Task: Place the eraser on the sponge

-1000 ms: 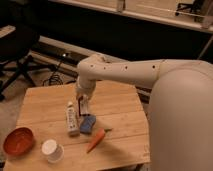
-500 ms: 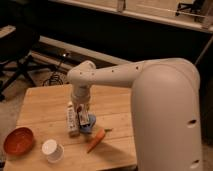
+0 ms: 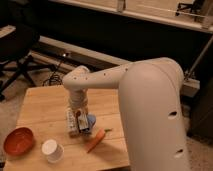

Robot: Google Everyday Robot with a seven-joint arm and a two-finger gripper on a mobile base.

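At the far left, beyond the table, a dark office chair (image 3: 17, 47) stands on the floor. The wooden table (image 3: 45, 105) takes up the near left part of the scene.

On its near left corner sits an orange-red bowl (image 3: 20, 131). A little to the right of the bowl, close to the near edge, a white cup (image 3: 52, 149) stands upright, apart from the bowl.

Further right, about the middle of the table, a whitish tube (image 3: 72, 122) lies with its length going from far to near. Just beside it on the right is the gripper (image 3: 82, 119), which hangs down low over the table from the wrist of the white arm (image 3: 145, 95). I cannot tell if the gripper is spread or closed, because its lower end mixes with the dark shape under it.

That dark shape is the eraser (image 3: 83, 126), with a small reddish mark on it. It is right at the lower end of the gripper, between the tube and the sponge (image 3: 92, 120). The sponge is blue and shows just to the right of the gripper, touching it in the view. Whether the eraser lies on the sponge or is above it, I cannot tell.

Right of and nearer than the sponge, a carrot (image 3: 96, 141) lies slanted on the wood, its green end pointing to the far right.

The right side is filled by the big white body of the arm.
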